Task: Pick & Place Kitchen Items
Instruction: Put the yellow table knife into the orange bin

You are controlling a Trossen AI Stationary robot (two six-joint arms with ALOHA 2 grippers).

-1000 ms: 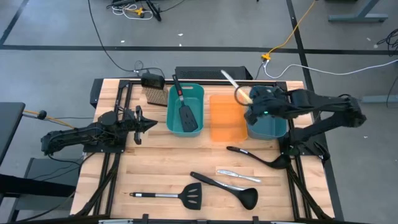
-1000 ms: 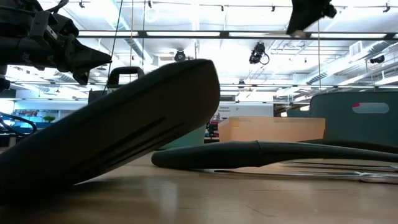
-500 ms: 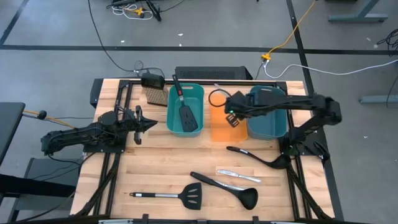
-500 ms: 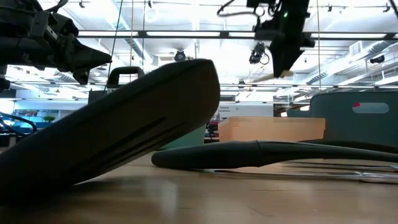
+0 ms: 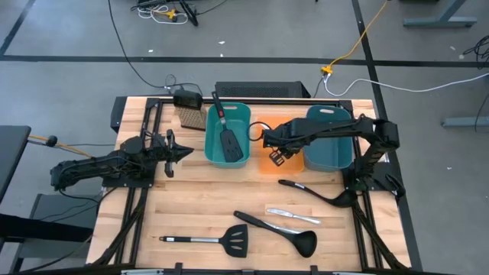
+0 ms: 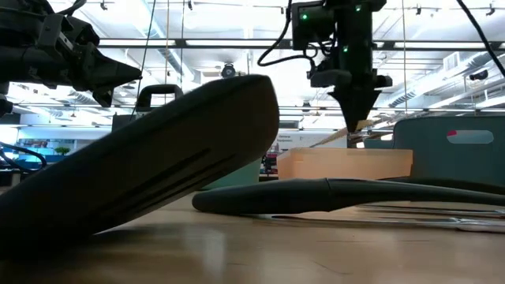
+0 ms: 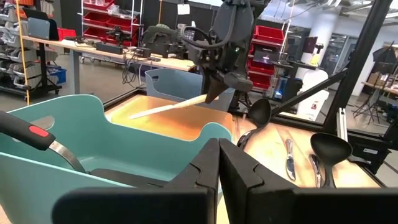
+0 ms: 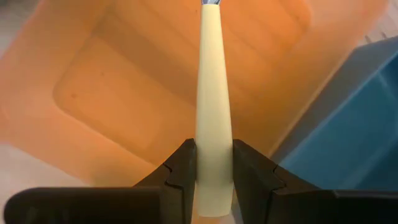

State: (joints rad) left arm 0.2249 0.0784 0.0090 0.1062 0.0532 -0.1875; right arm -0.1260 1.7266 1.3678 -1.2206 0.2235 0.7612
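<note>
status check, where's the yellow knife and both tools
Right tool shut on yellow-handled knife, above orange bin. Left tool shut, idle at table's left. Nothing in the way.

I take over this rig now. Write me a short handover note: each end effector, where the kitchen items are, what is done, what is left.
Right end effector: shut on the yellow-handled knife, above the orange bin.
Left end effector: shut, empty, waiting at the table's left side.
Done: one spatula with red-and-black handle lies in the left teal bin.
Left on the table: steel-handled spatula, two black ladles, silver table knives.
Next, probably: release the knife into the orange bin, then pick up the rest.
</note>
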